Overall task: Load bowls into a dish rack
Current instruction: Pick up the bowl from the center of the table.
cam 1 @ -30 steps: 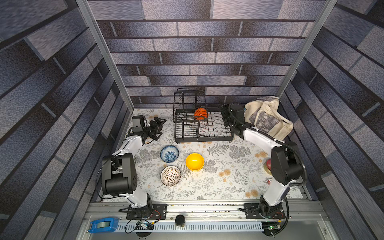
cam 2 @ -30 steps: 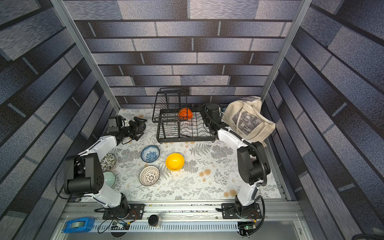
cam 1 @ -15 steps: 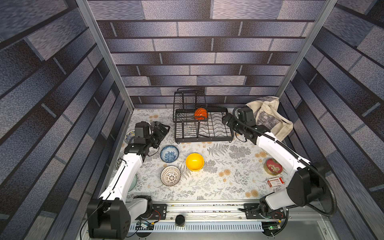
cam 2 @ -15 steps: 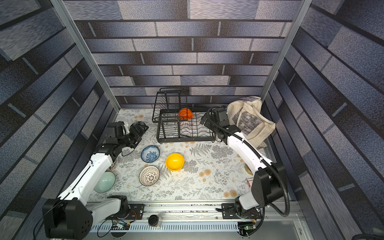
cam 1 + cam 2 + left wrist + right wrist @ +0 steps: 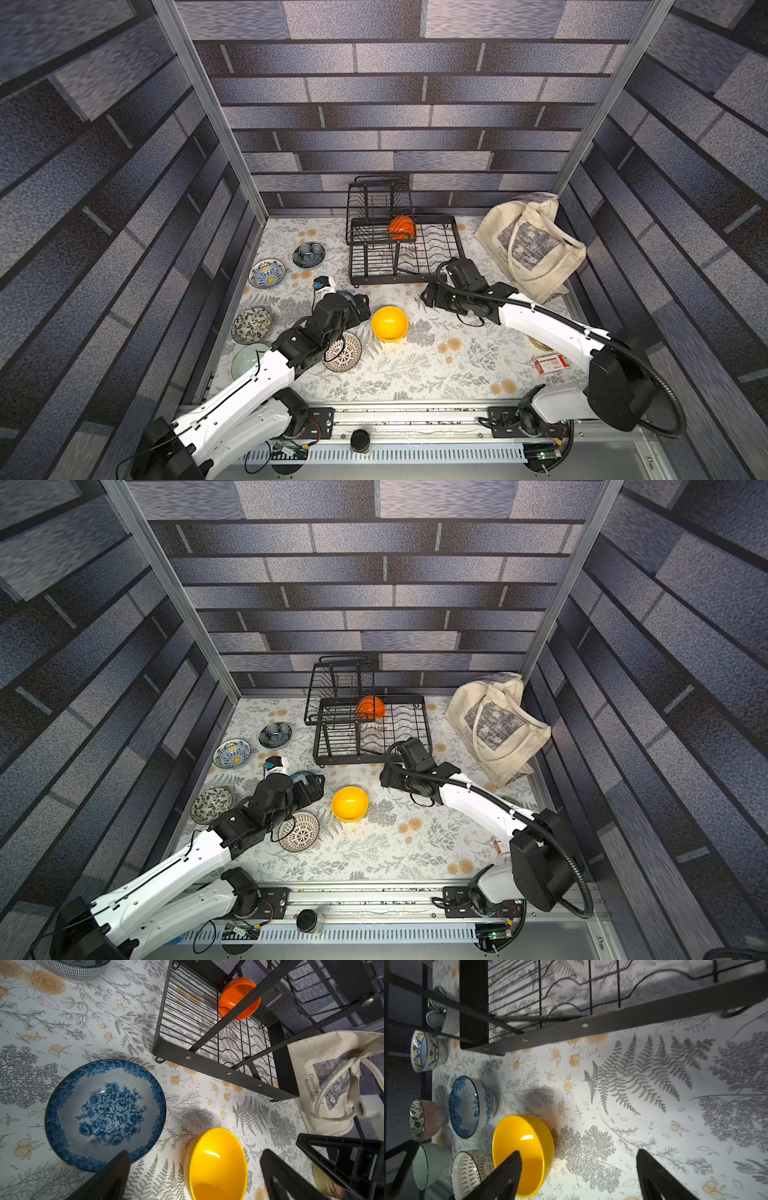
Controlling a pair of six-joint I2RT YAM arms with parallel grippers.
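The black dish rack [image 5: 453,245] [image 5: 419,729] stands at the back with an orange bowl [image 5: 401,226] [image 5: 239,999] on edge in it. A yellow bowl [image 5: 389,323] [image 5: 350,803] [image 5: 519,1136] sits mid-table between my two grippers. My left gripper [image 5: 362,305] [image 5: 194,1155] is open above the blue-and-white floral bowl [image 5: 105,1113] [image 5: 467,1105], just left of the yellow one. My right gripper [image 5: 430,297] [image 5: 578,1153] is open and empty, just right of the yellow bowl. A white lattice bowl [image 5: 347,355] lies under the left arm.
Along the left edge sit a dark blue-grey bowl [image 5: 308,254], a blue-yellow bowl [image 5: 267,273], a leafy-patterned bowl [image 5: 251,325] and a pale green bowl [image 5: 245,361]. A cream tote bag [image 5: 532,245] lies at the back right; a red-white packet [image 5: 550,365] lies under the right arm.
Both arms have swung from the back of the table towards the middle: the left gripper came over the floral bowl, the right came from beside the rack to the yellow bowl's right.
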